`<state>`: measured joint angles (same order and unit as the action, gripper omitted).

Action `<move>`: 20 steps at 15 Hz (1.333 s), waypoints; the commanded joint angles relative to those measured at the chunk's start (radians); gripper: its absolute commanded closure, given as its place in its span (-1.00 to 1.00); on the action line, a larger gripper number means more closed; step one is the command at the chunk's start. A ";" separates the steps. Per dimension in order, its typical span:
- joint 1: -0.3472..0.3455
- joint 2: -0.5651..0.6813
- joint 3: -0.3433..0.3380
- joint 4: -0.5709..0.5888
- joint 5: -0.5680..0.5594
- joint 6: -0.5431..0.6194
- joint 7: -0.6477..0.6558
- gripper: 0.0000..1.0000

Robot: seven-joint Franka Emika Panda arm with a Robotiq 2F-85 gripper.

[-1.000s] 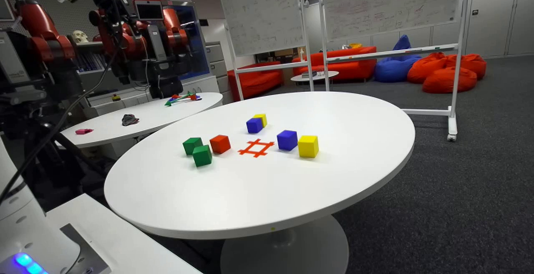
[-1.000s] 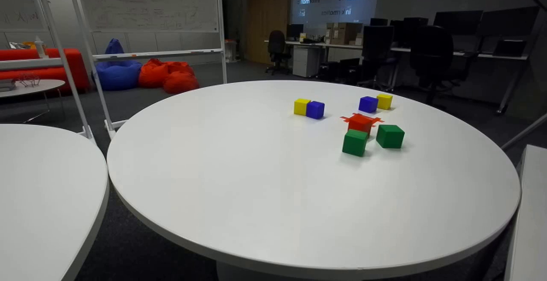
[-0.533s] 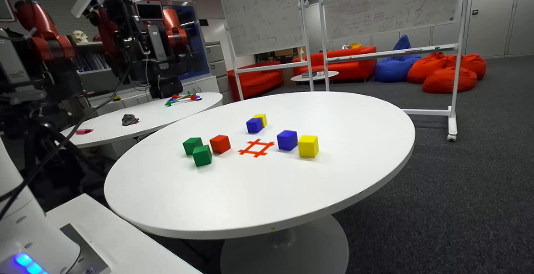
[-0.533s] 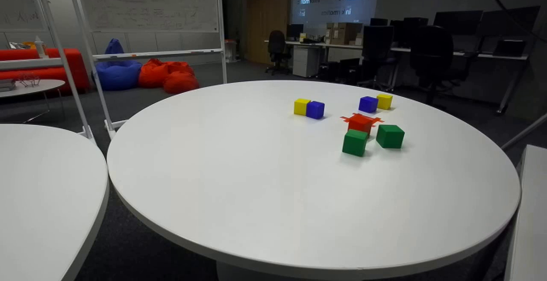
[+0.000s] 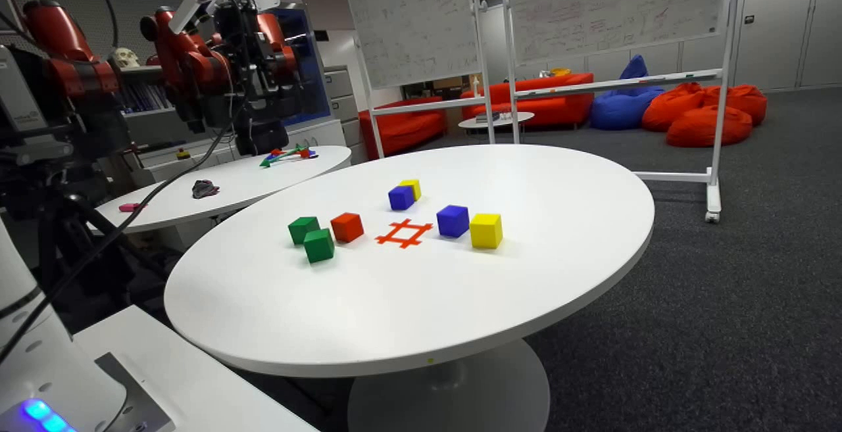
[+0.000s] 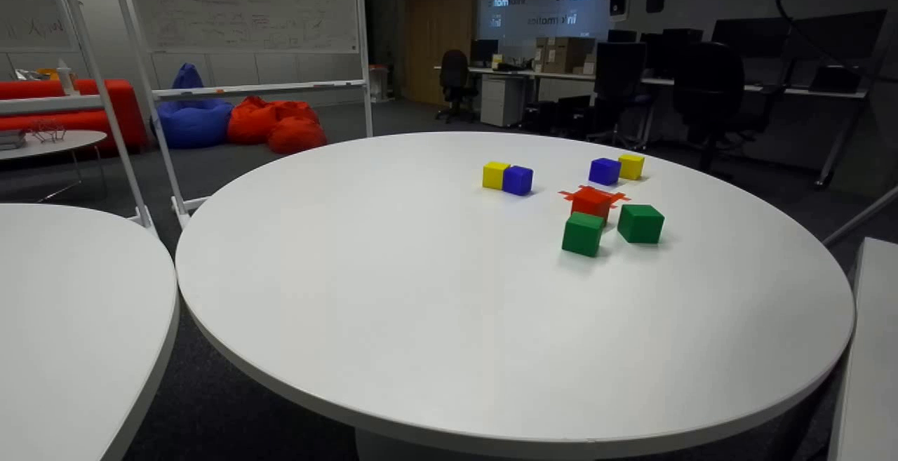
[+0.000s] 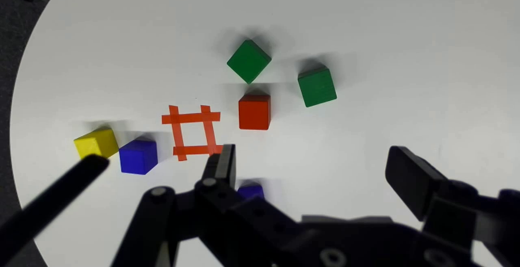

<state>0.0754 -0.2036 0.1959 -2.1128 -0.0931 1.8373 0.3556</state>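
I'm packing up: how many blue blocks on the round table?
2. In an exterior view, the nearer blue block sits beside the nearer yellow block, the farther blue block beside the farther yellow block. None looks hidden.

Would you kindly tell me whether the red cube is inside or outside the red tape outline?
It is outside: in the wrist view, white tabletop shows between the red cube and the red tape outline.

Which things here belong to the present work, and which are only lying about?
Likely in the work:
black two-finger gripper
red cube, two green cubes, two blue cubes, two yellow cubes, all wooden-looking
red tape square

Apparently lying about:
small pink object
crumpled dark item
pale skull
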 commanded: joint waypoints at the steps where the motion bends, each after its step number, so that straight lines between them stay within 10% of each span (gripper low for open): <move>1: -0.009 0.099 -0.034 0.085 -0.018 -0.009 -0.008 -1.00; 20: -0.007 0.306 -0.115 0.193 -0.026 -0.024 0.029 -1.00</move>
<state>0.0757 0.0145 0.0985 -1.9946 -0.0966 1.8325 0.3624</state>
